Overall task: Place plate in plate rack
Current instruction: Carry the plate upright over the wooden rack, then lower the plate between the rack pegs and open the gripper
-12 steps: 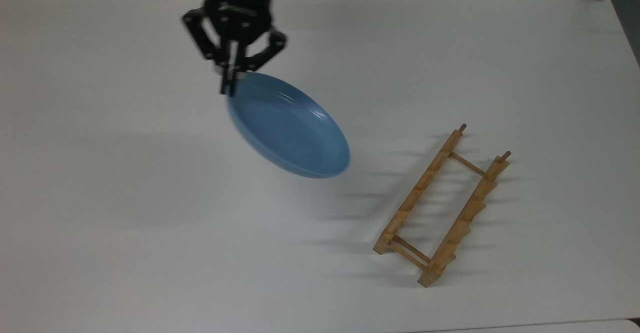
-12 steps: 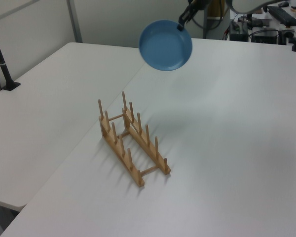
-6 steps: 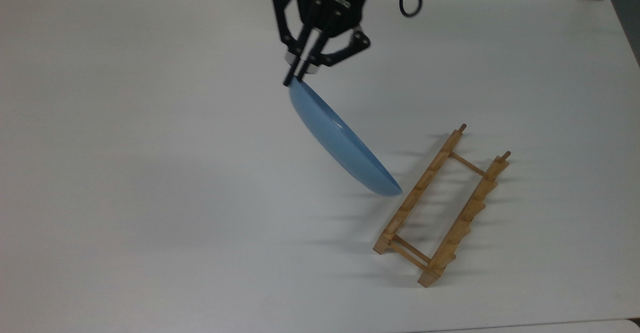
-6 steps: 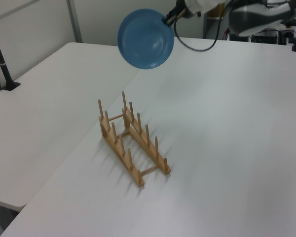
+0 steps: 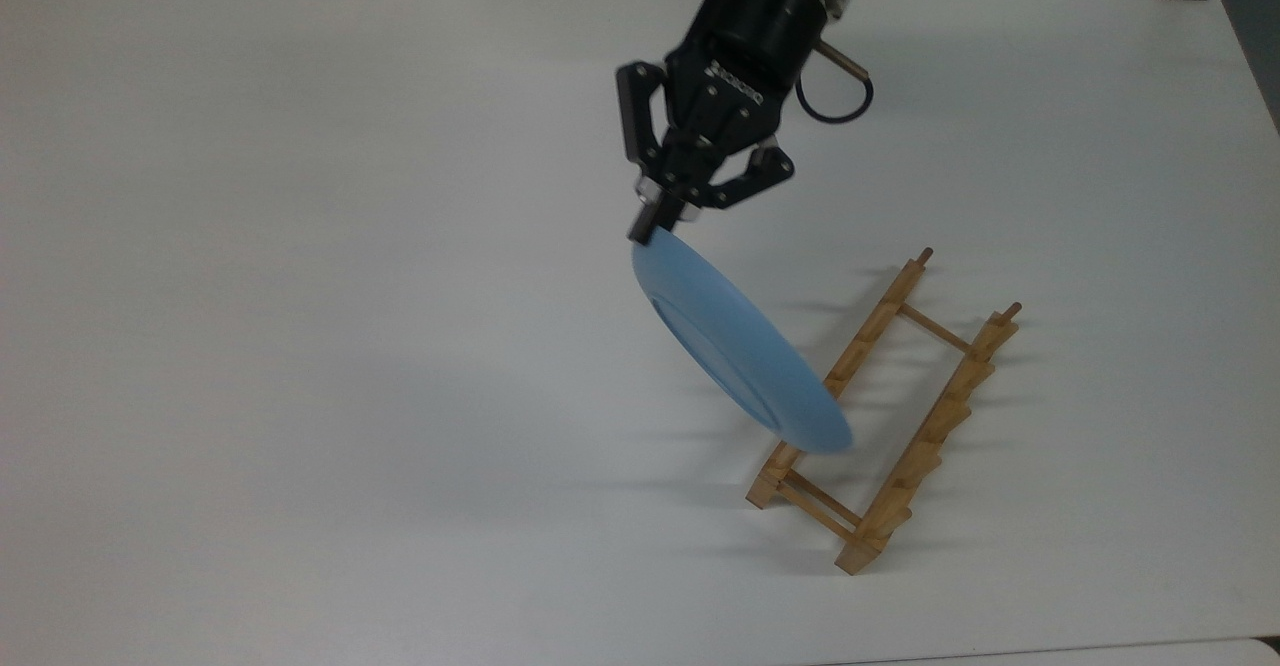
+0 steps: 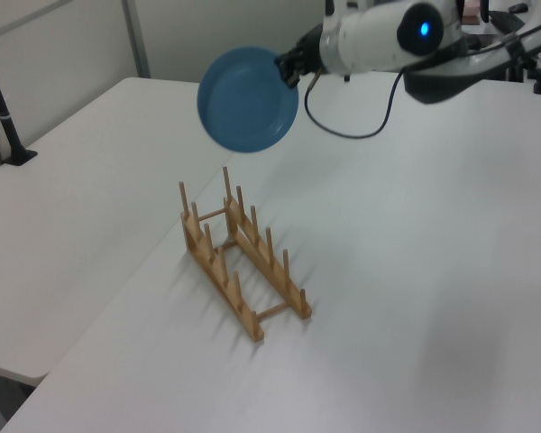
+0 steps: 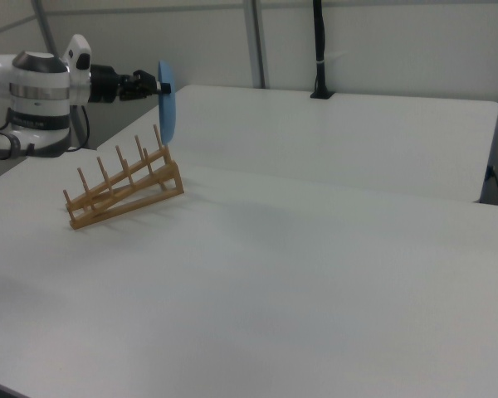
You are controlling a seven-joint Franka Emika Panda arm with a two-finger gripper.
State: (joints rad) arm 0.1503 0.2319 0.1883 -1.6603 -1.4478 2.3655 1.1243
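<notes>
Left to right, top view: bare white bench (image 5: 300, 346) on the left, then the arm coming in from the far edge at center. The hand (image 5: 652, 223) points slightly down toward the near left, fingers pinched narrow on the far rim of the light-blue plate (image 5: 735, 351). Plate is in the air, tilted steeply on edge, underside with its foot ring facing the top view's left. Its low near edge overlaps the left rail of the plate rack (image 5: 885, 416) as seen from above; can't tell contact from here. Rack sits flat on the bench at right, lying diagonally, two rails joined by thin dowels. There's white lettering on the hand's black body, too small to read.

Left view: black post (image 6: 0, 104) clamped at the far left bench edge. Plate (image 6: 247, 100) hangs clear above and beyond the far end of the rack (image 6: 242, 255), not touching the pegs; concave face toward camera. Hand (image 6: 288, 67) grips its right rim, white arm link (image 6: 383, 36) with a blue light behind it.

Right view: arm at left, hand (image 7: 152, 86) holding the plate (image 7: 166, 101) edge-on, nearly vertical, just over the rack's (image 7: 123, 189) right end. Black post (image 7: 319, 50) stands at the far edge.
</notes>
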